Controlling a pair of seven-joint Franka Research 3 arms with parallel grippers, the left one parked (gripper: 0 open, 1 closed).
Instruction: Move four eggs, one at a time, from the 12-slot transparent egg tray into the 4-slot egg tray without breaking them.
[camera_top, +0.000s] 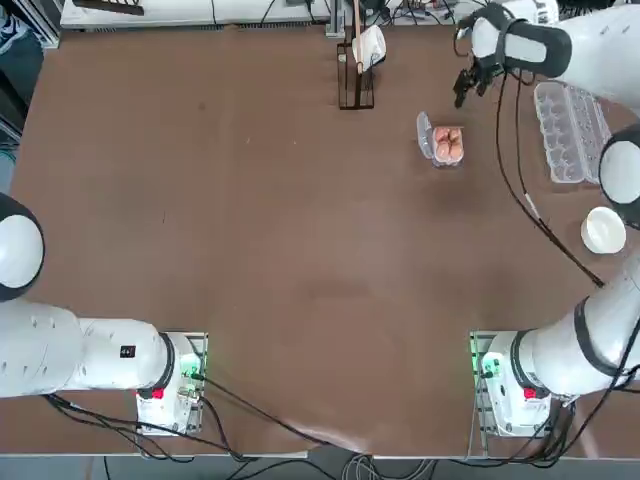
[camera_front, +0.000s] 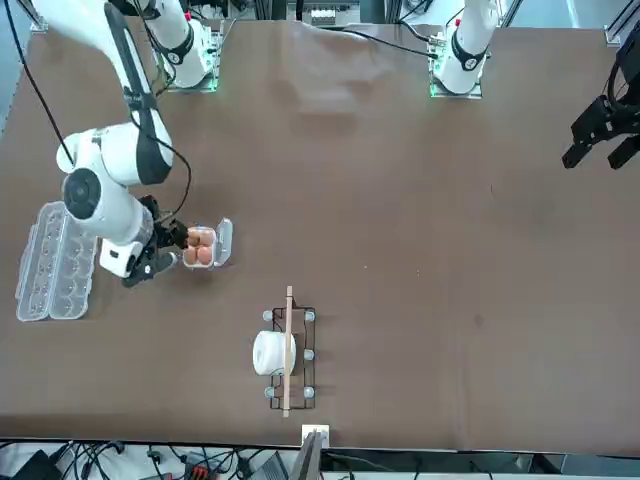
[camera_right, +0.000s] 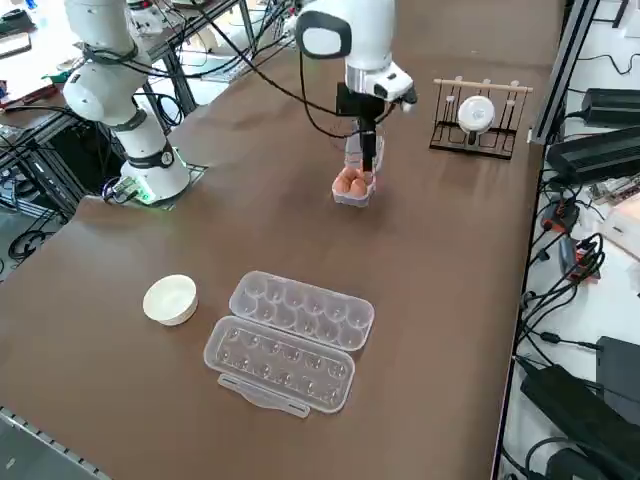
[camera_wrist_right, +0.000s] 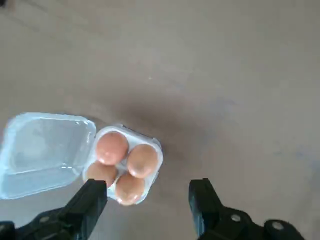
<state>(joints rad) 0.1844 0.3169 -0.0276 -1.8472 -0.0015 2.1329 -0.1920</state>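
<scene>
Orange-brown four eggs (camera_wrist_right: 122, 165) in 4-slot egg tray (camera_wrist_right: 150, 142), right gripper (camera_wrist_right: 150, 200) above, pointing down, jaws spread empty.

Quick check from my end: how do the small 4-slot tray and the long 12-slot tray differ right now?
The 4-slot egg tray is small and square, while the 12-slot transparent egg tray is long, with two rows of cups. The small tray's four cups each hold one of the four eggs; the long tray's cups look empty. The open right gripper hovers over the small tray, far from the long one. Both are clear plastic with lids open.

clear glossy plastic 4-slot egg tray (camera_wrist_right: 45, 150) on matt brown table (camera_wrist_right: 225, 75).
</scene>
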